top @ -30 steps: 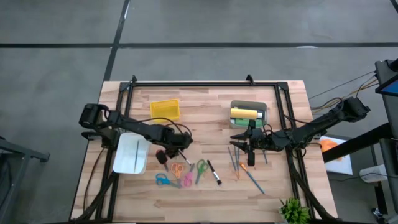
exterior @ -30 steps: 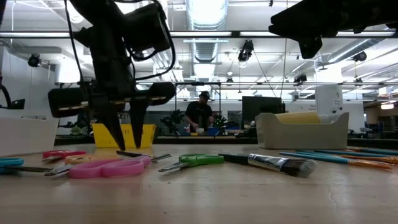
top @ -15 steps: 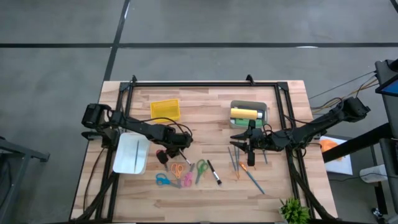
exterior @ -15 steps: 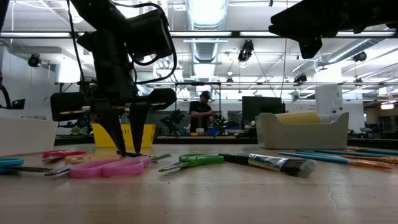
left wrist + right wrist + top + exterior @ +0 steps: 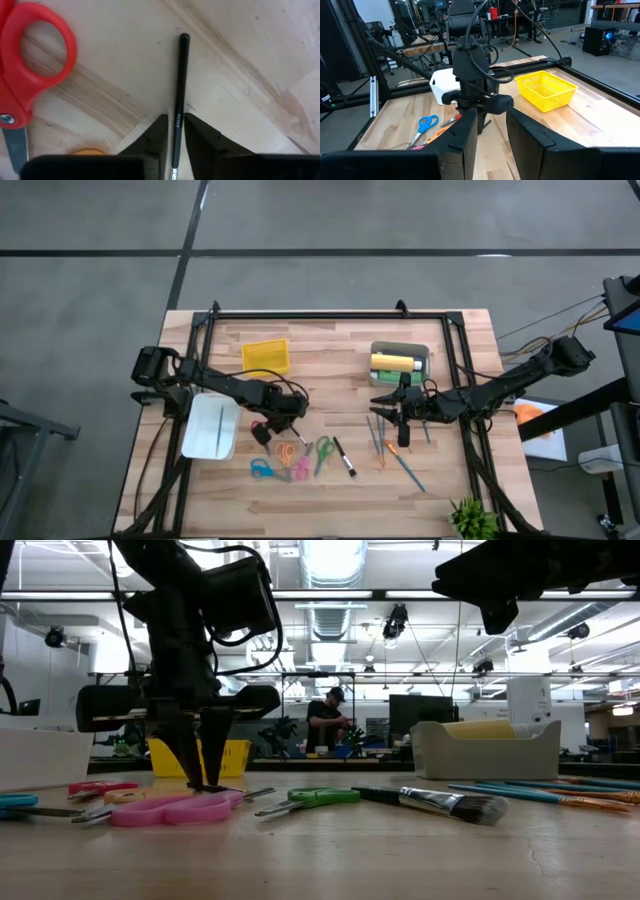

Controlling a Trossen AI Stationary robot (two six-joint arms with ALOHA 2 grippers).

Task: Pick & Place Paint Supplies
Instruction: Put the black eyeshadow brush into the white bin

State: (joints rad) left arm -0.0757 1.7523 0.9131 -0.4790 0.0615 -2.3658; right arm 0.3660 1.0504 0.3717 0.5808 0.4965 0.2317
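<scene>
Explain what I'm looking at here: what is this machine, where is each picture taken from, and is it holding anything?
This is a robot with two dark arms at a wooden table. One picture looks straight down, one looks level across the tabletop, and two come from cameras on the arms' wrists.

On the table lie a yellow basket, a white bin, coloured scissors, brushes and pens, and a grey tray holding a yellow bottle.

The left tool is down at the table with its two fingers closed around a thin black brush, beside red scissors; the brush lies on the wood, not yet lifted. The right tool hangs open and empty near the tray.
</scene>
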